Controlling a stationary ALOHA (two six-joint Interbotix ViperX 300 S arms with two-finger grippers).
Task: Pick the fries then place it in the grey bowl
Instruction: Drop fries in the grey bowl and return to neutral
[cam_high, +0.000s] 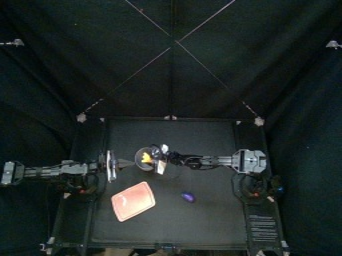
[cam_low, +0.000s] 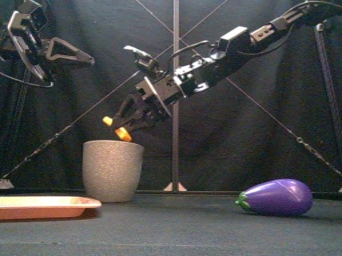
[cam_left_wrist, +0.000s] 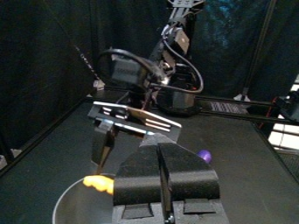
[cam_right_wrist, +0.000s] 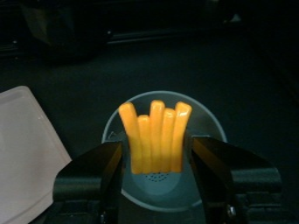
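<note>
Looking down from the top, the right hand (cam_high: 156, 157) hangs over the cup (cam_high: 138, 161) on the bench (cam_high: 214, 140); the tray (cam_high: 134, 200) and eggplant (cam_high: 189, 197) lie nearer the front. From the front, the fries (cam_low: 120, 128) sit just above the cup's rim, gripped by that hand. The left wrist view shows the left hand (cam_left_wrist: 163, 156) closed, empty, near the cup. The right wrist view shows the fries between the jaws, over the cup's mouth.

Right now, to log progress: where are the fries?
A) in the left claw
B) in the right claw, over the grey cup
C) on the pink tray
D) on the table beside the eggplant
B: the right claw grips the fries just above the grey cup.
</note>
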